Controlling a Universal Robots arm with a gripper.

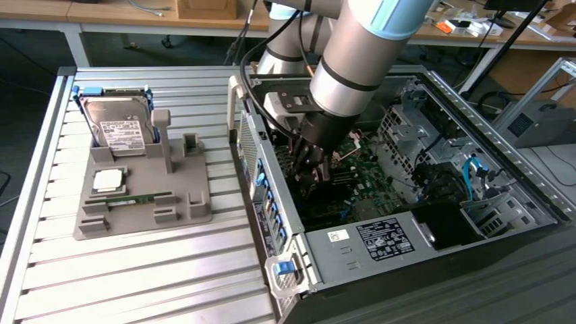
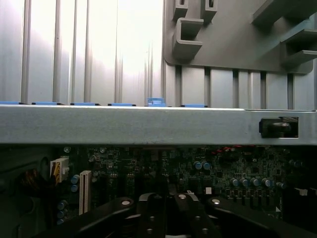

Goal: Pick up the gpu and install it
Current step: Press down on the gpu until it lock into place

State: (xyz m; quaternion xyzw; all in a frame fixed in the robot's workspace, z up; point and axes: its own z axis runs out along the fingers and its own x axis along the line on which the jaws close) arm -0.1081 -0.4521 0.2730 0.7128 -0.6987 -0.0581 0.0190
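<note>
The jaws (image 1: 311, 181), pressed shut, hang low inside the computer case (image 1: 450, 223); any sideways drift could scrape the motherboard (image 2: 198, 171) just beneath

Ribbed, brushed aluminium table top (image 1: 135, 270), pale and faintly reflective. Matt grey plastic fixture tray (image 1: 144, 202), slightly rough, as if printed. Hard drive (image 1: 121, 128) in smooth silver metal with a white paper label and a glossy blue plastic frame. Computer case (image 1: 360, 260) of dull grey sheet steel, perforated in places, with blue plastic clips. Green motherboard (image 2: 198, 168), satin, studded with shiny metal capacitors. Black gripper (image 2: 168, 218), smooth semi-gloss metal with bright screw heads.
</note>
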